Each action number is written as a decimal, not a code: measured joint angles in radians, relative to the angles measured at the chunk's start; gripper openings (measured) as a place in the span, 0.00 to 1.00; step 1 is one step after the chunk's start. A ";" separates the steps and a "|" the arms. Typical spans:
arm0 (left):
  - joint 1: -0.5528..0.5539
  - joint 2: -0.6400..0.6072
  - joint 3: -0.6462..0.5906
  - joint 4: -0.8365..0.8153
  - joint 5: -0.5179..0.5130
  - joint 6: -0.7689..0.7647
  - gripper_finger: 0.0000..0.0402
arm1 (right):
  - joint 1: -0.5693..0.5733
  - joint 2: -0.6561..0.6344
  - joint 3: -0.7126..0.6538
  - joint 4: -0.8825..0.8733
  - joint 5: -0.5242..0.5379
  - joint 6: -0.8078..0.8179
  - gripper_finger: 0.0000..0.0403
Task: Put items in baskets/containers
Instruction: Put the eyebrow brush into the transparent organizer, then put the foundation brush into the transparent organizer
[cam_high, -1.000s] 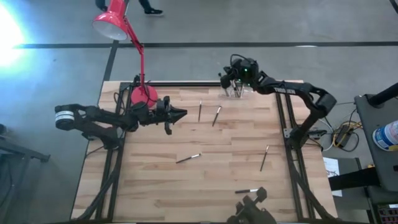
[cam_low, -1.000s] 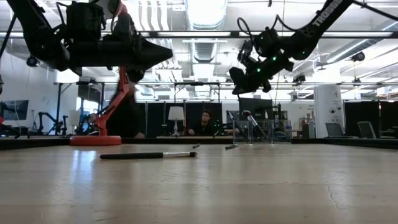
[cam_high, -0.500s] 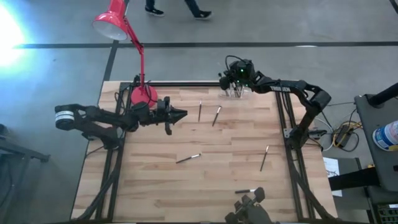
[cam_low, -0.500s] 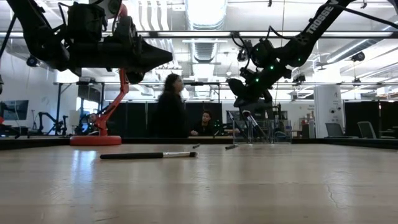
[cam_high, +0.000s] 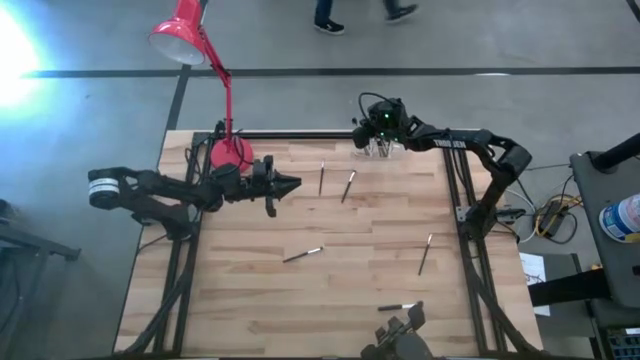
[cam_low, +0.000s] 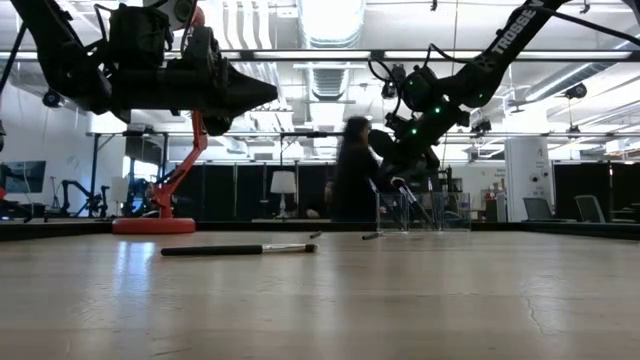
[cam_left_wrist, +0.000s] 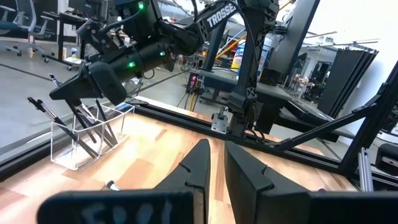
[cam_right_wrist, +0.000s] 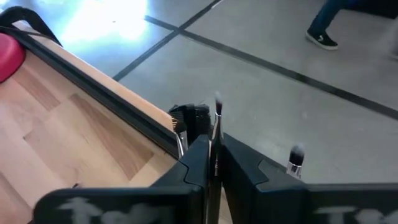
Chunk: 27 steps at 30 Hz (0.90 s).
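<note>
A makeup brush (cam_right_wrist: 214, 134) stands upright between your right gripper (cam_high: 380, 128)'s narrowly parted fingers, directly above the clear organiser (cam_left_wrist: 87, 134) at the table's far edge. Your left gripper (cam_high: 285, 184), fingers nearly together and empty, hovers well apart from it.

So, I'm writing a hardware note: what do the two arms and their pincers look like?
Both arms are dark and slim-linked. The left arm has a white band at its elbow; its pincer tapers to a point. The right arm carries white lettering, and green lights glow by its pincer.
</note>
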 joint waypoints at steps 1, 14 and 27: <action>0.000 0.000 0.000 0.000 0.000 0.000 0.10 | 0.000 0.000 0.000 0.000 0.000 0.000 0.09; 0.000 0.000 0.009 -0.047 -0.002 -0.001 0.10 | 0.001 -0.035 0.001 -0.042 0.000 -0.026 0.17; 0.000 0.000 0.032 -0.180 -0.034 0.031 0.08 | 0.160 -0.201 -0.190 0.059 0.035 -0.077 0.02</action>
